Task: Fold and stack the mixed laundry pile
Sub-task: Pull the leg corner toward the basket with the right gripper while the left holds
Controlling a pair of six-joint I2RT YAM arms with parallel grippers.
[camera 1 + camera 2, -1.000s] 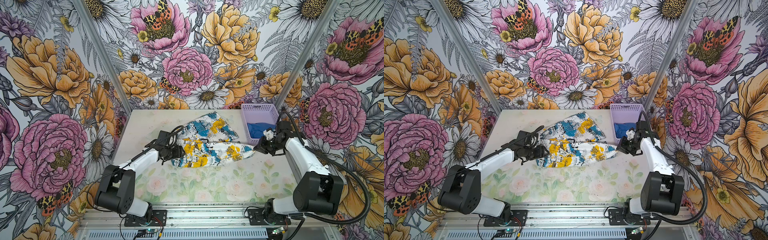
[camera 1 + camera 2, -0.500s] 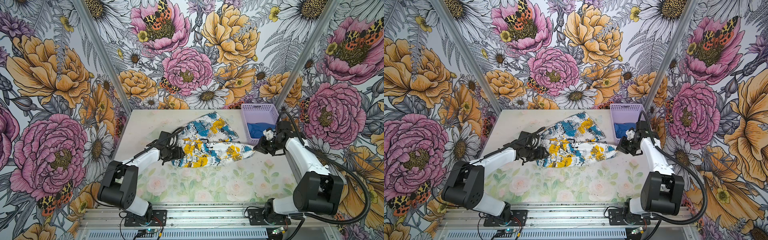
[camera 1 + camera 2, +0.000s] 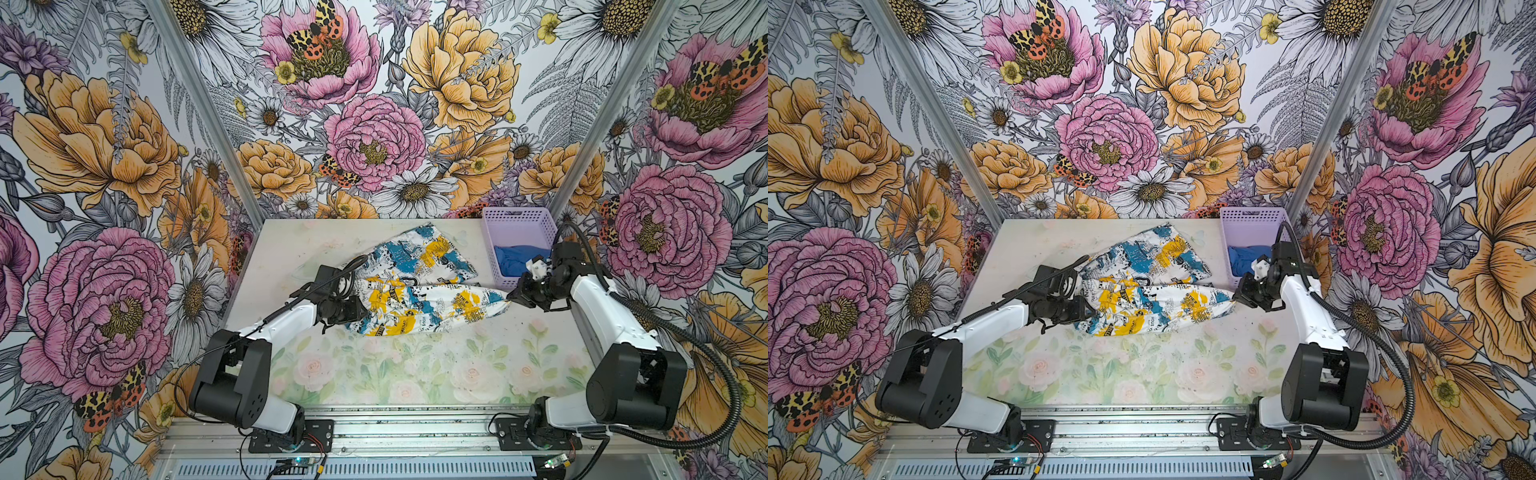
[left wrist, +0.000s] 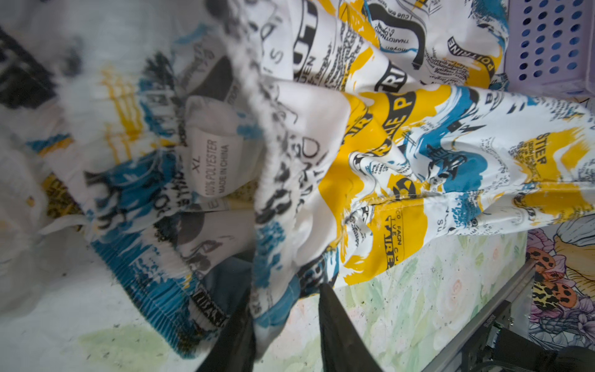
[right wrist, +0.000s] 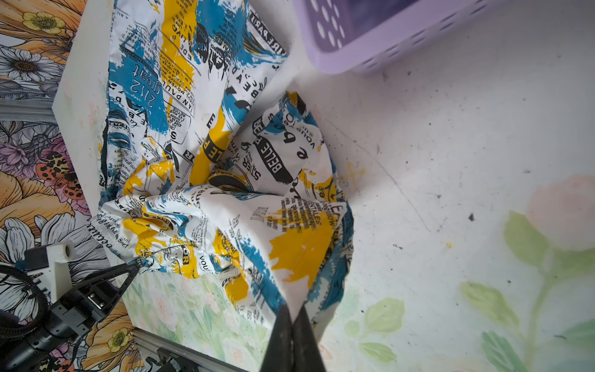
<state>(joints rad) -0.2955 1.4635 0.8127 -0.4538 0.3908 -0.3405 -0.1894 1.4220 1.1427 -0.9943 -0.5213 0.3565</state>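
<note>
- Two garments: shorts (image 3: 419, 299) just beside the basket (image 3: 515, 216), blue tee (image 3: 517, 259) inside it.
- Tag (image 4: 211, 167) reads "XL 100% POLYESTER MADE IN CHINA".
- Right gripper (image 5: 293, 317) pinched on shorts' basket-side end.
- Left gripper (image 4: 285, 291) straddles far waistband; clamped or not, can't tell.

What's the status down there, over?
Right hand shut on printed garment. Left hand straddles its waistband, grip unclear. Blue T-shirt lies in basket.
</note>
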